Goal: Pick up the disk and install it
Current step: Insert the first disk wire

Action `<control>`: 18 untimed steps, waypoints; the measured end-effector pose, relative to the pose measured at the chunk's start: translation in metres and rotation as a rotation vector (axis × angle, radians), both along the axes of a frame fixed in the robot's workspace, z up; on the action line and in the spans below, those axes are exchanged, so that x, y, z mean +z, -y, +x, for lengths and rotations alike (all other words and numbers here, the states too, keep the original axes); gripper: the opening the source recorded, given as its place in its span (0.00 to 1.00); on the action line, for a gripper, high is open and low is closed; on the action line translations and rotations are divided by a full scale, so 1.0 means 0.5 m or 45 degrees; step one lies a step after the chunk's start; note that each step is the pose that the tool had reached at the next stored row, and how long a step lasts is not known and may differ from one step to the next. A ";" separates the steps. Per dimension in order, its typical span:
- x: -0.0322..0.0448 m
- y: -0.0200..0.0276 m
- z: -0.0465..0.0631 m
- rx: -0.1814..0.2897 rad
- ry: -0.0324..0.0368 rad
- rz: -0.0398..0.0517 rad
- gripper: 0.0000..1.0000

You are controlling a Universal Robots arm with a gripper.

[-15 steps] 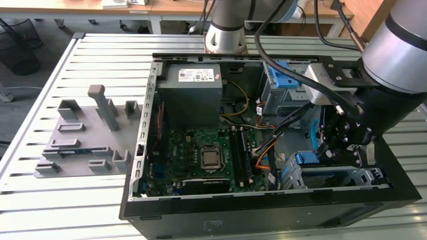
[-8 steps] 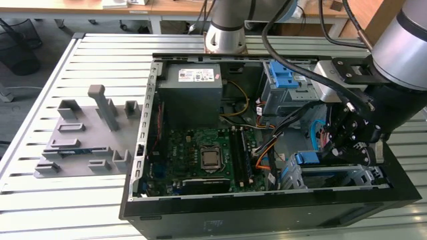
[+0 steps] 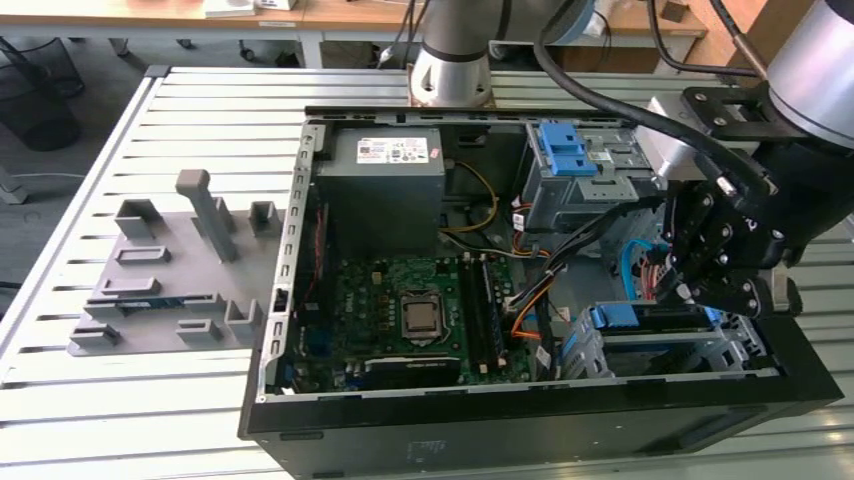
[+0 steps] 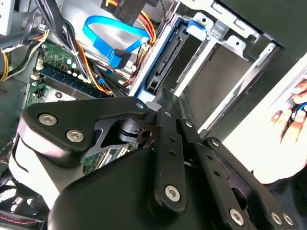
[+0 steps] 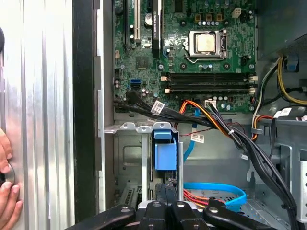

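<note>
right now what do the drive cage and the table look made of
Drive cage: seemingly bare sheet steel, dull grey, with punched holes and folded edges. Table: probably aluminium, pale satin silver slats with straight grooves between them.

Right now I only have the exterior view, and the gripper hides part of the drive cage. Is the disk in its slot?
Observer: Looks so. In the second wrist view the disk stands edge-on, blue-framed, between the drive cage rails.
Operator: Where's the gripper relative to it?
Observer: In the first wrist view the gripper lines up with the disk's blue bracket. I can't tell if they touch.
Operator: Anyone near?
Observer: Yes. A person's hand is over the slatted table, just outside the case wall.
</note>
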State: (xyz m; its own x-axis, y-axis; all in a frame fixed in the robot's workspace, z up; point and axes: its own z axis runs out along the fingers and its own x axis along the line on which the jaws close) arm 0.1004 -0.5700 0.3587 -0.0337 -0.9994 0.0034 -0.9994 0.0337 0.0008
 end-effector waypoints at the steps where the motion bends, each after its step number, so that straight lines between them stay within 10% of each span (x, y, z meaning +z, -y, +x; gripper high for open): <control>1: 0.000 -0.0003 0.005 0.000 0.0000 0.000 0.11; 9: 0.000 -0.0094 0.054 0.000 0.0001 -0.001 0.11; 18: 0.012 -0.0324 0.062 -0.001 0.0000 -0.003 0.11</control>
